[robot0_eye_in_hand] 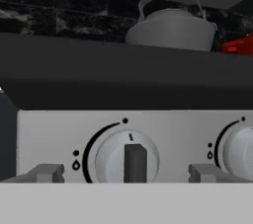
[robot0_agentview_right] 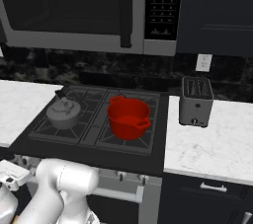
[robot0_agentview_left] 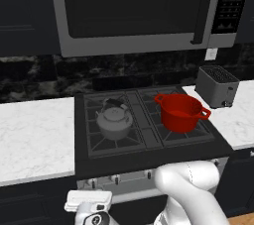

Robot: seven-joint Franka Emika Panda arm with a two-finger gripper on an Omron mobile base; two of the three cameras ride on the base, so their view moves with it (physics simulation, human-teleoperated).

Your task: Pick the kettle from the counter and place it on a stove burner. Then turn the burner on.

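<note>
The dull-grey kettle [robot0_agentview_left: 114,120] [robot0_agentview_right: 63,111] stands upright on the front left stove burner [robot0_agentview_left: 96,140] [robot0_agentview_right: 46,128], its dark-topped handle arched over the lid. Seen from the hand, the kettle [robot0_eye_in_hand: 170,28] rises above the cooktop's front edge. My gripper [robot0_eye_in_hand: 127,173] is low in front of the stove's control panel, open, with its fingertips [robot0_eye_in_hand: 47,172] spread to either side of a white knob [robot0_eye_in_hand: 127,156] whose dark bar points straight up. The white hand [robot0_agentview_left: 88,201] [robot0_agentview_right: 10,176] sits below the cooktop edge. White marble counter [robot0_agentview_left: 34,135] [robot0_agentview_right: 15,104] lies left of the stove.
A red two-handled pot [robot0_agentview_left: 181,112] [robot0_agentview_right: 128,117] occupies the right burners. A grey toaster [robot0_agentview_left: 217,86] [robot0_agentview_right: 196,100] stands on the right counter. A microwave [robot0_agentview_left: 139,11] hangs above. A second knob [robot0_eye_in_hand: 242,151] sits to the right on the panel.
</note>
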